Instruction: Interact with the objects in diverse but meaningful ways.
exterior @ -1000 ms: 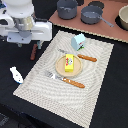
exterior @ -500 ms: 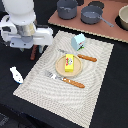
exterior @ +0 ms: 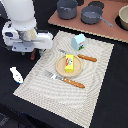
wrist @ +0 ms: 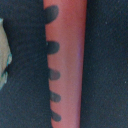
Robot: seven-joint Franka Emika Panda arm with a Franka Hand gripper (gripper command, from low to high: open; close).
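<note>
Resting on a striped mat: one yellow pack, one blue-white box, two orange-handled utensils; jaws open.

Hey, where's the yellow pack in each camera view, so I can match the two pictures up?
Exterior view: the yellow pack lies on the round plate, in the middle of the striped placemat.
Wrist view: the pack is not in it; a red strip with black spots runs down the middle of the picture.
Shared landmark: probably the black tabletop.
</note>
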